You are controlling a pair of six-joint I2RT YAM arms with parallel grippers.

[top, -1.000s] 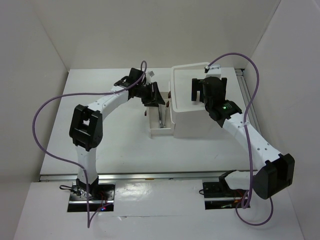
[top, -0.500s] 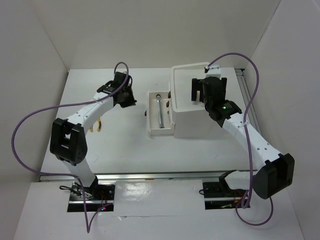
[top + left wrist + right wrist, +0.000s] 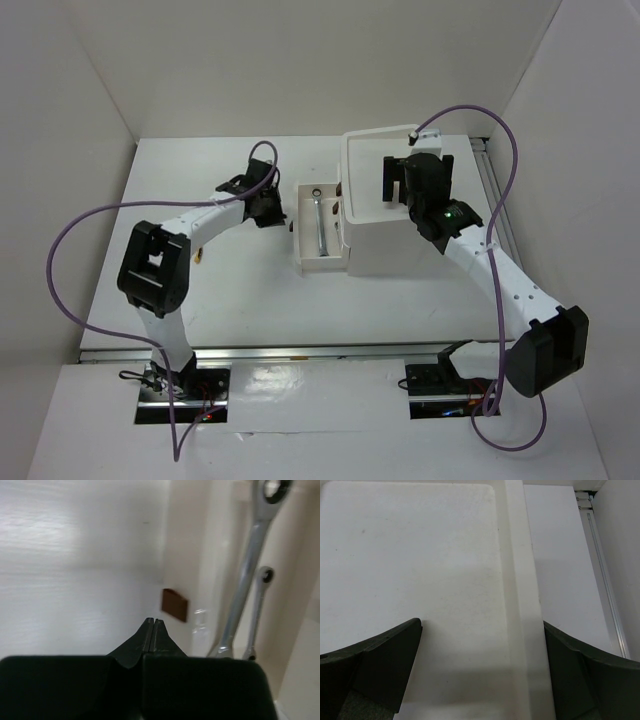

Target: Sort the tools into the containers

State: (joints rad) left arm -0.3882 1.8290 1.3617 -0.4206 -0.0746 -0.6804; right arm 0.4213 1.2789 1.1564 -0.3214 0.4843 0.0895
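Left wrist view: our left claw [image 3: 152,622] is pressed together and empty, just short of the knob [image 3: 174,604]; both wrenches [image 3: 245,590] lie in the open drawer [image 3: 182,545]; we judge closing is next, needing a square push; the right claw [image 3: 482,625] stands apart above the top tray [image 3: 410,555].

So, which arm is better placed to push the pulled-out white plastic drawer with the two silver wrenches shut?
Probably left. Its shut pincer points at the white plastic drawer's front, close to the dark red knob. The right pincer, open, hangs over the white cabinet's top tray, away from it.
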